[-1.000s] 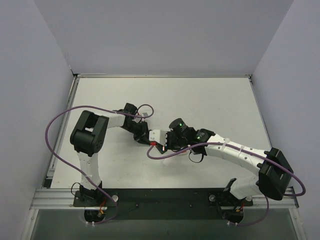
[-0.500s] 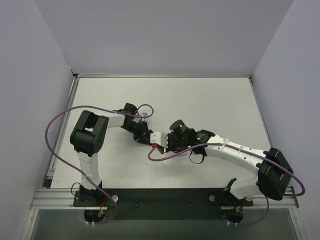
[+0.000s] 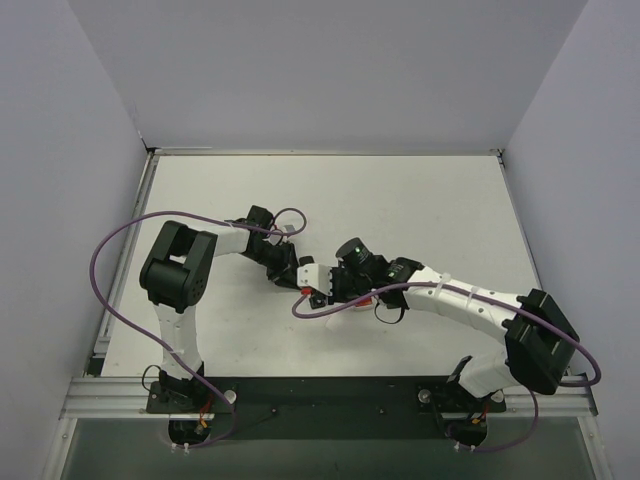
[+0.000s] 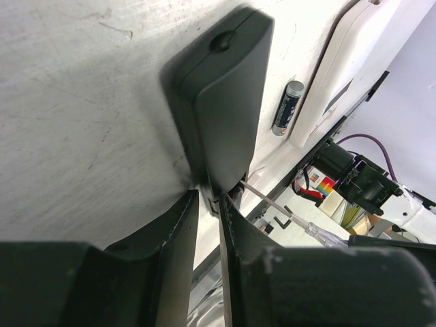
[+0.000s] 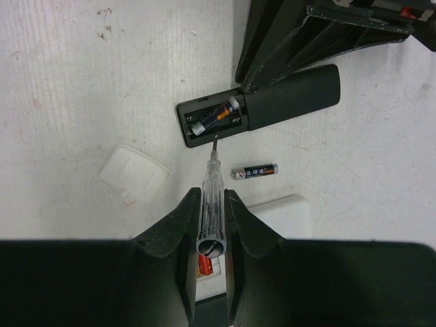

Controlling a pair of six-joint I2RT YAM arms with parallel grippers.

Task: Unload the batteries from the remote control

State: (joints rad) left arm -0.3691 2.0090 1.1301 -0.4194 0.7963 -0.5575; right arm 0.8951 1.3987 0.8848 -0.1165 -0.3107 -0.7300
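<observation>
Now the screwdriver (image 5: 212,178) clamped in the right claw (image 5: 211,195) has reached the remote (image 5: 286,99) the left claw (image 4: 208,201) pinches, ready to pry a battery (image 5: 214,114).

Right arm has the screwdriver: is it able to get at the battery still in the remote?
Probably yes. The remote has its compartment open, the screwdriver tip in the right gripper sits at its edge, with nothing between it and the battery. The left gripper holds the remote further along.

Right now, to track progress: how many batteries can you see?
2. A loose battery lies beside the remote control; a tilted battery sits in its open compartment. Another may be hidden there.
</observation>
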